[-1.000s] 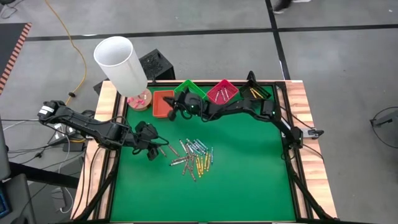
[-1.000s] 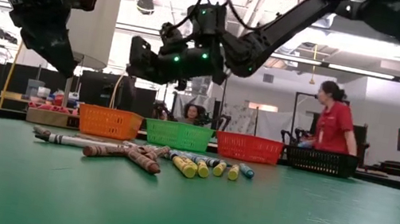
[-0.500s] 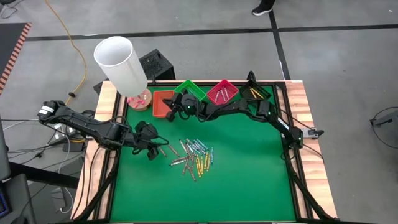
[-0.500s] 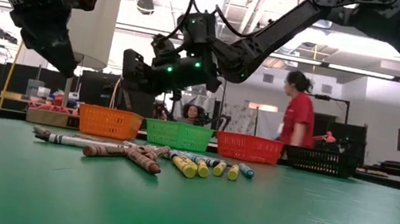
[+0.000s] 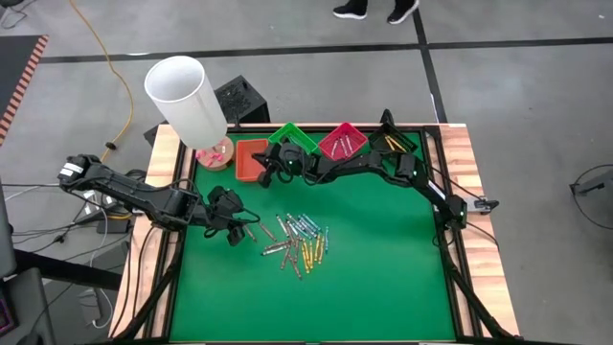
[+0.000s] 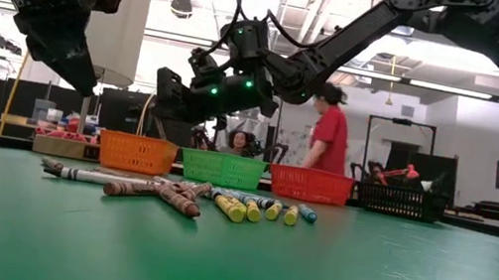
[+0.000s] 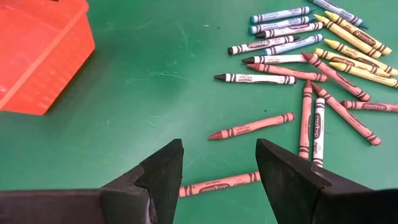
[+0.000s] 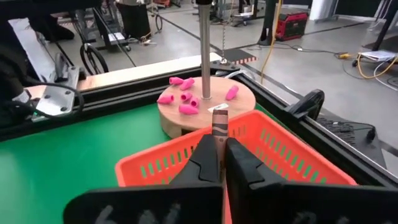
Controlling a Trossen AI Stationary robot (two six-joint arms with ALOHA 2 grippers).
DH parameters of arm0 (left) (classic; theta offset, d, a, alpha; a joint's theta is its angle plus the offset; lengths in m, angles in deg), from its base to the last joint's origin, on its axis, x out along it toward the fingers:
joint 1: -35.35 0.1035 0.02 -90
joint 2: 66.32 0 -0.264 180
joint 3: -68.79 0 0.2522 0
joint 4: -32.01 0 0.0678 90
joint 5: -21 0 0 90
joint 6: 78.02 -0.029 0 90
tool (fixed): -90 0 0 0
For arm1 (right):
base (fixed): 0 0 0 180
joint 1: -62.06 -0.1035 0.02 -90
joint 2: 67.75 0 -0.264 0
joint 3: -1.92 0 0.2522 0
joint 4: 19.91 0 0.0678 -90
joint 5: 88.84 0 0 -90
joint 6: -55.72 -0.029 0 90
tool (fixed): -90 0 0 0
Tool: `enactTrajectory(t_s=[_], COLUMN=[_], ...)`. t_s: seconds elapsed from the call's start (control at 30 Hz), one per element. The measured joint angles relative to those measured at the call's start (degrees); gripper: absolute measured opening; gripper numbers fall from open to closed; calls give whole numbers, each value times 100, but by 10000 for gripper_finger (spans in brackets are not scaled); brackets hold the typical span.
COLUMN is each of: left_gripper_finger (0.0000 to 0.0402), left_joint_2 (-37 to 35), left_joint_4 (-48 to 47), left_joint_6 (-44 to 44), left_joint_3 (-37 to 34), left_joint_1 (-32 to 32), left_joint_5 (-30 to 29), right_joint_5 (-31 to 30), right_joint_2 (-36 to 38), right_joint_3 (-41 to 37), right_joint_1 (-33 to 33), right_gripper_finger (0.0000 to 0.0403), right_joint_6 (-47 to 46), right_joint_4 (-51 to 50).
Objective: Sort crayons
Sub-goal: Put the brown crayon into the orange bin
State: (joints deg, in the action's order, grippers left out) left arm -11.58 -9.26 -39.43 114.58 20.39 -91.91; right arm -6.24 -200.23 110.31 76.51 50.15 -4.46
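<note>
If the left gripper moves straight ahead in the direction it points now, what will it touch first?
Most likely the brownish-red paper-wrapped crayon lying crosswise on the green table mat, just beyond the open fingers of the left gripper. Depth is uncertain; it may reach bare mat beside it first.

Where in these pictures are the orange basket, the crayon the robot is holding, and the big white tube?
orange basket [image 8: 273, 146]: right wrist view, on its mesh far wall.
held crayon [image 8: 219, 121]: right wrist view, on the paper-wrapped end above the fingers.
white tube [image 5: 182, 96]: high view, on its side below the open rim.
</note>
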Motion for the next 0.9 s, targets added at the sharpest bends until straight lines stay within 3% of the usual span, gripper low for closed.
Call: enactTrajectory(t_s=[0.3,0.57,0.8,0.9], left_gripper_finger=[192,192,192,192], left_joint_2=[0,0,0,-2], left_joint_4=[0,0,-2,-2], left_joint_6=[-22,-7,22,18], left_joint_3=[0,0,0,0], left_joint_1=[0,0,-2,-2], left_joint_5=[-39,-14,125,124], right_joint_5=[9,9,50,449], right_joint_2=[0,28,712,1016], right_joint_3=[0,0,0,0], right_joint_1=[-4,-4,-158,-319], right_gripper_finger=[53,57,57,57], right_joint_6=[0,7,-35,-183], right_joint_4=[-11,-77,-1757,-2670])
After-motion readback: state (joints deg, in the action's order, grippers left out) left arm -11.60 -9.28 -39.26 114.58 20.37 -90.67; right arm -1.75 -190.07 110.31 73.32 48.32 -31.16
